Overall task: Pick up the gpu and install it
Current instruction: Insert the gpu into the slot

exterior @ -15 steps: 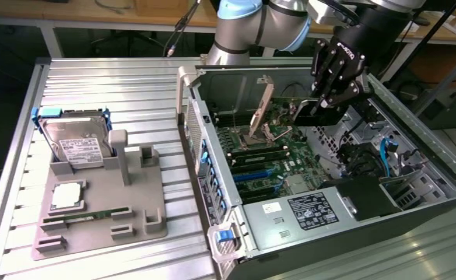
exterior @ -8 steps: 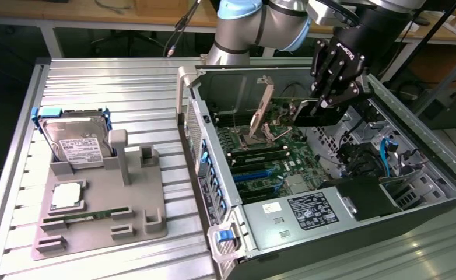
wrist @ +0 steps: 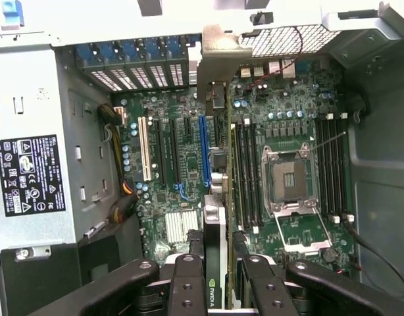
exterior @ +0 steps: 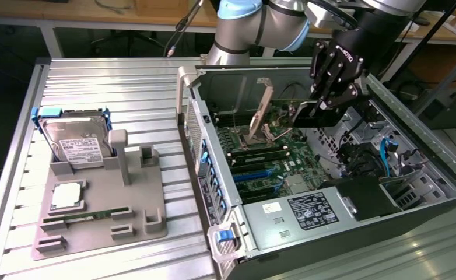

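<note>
While over the motherboard [wrist: 281, 125], gripper [wrist: 218, 276] pinching the gpu [wrist: 215, 263], its logo readable.

The gpu [wrist: 215, 217] is a thin green card with a dark cooler and a silver end bracket, seen edge-on in the wrist view. It stands on its edge, clamped at its 6 o'clock end, running toward 12 o'clock above the motherboard's [wrist: 281, 118] slots. In the exterior view the gpu [exterior: 321, 114] hangs inside the open computer case [exterior: 414, 192], at the case's 12 o'clock end.
</note>
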{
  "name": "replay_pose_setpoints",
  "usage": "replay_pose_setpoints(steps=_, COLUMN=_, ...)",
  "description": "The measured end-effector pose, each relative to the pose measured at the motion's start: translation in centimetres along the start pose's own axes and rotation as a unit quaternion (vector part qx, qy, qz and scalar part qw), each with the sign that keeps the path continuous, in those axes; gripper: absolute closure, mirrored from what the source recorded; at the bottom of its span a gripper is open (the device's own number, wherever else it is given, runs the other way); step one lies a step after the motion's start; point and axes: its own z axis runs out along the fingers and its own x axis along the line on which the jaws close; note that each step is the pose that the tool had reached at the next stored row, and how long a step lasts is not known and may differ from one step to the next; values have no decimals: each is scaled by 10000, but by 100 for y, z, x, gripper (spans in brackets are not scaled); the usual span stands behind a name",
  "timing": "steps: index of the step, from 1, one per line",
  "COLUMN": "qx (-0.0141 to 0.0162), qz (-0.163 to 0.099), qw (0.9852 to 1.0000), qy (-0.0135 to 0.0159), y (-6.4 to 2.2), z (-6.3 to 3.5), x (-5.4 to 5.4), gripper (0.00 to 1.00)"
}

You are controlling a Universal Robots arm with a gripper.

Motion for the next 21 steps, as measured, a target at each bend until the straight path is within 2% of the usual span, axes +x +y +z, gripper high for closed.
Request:
replay_pose_setpoints(steps=7, qx=11, qz=-9, qw=10000, qy=-1, y=-1, z=37, x=1, gripper=73)
replay_pose_setpoints(steps=21, qx=57, qz=-47, qw=10000, qy=-3, y=-5, z=110, x=3, gripper=73)
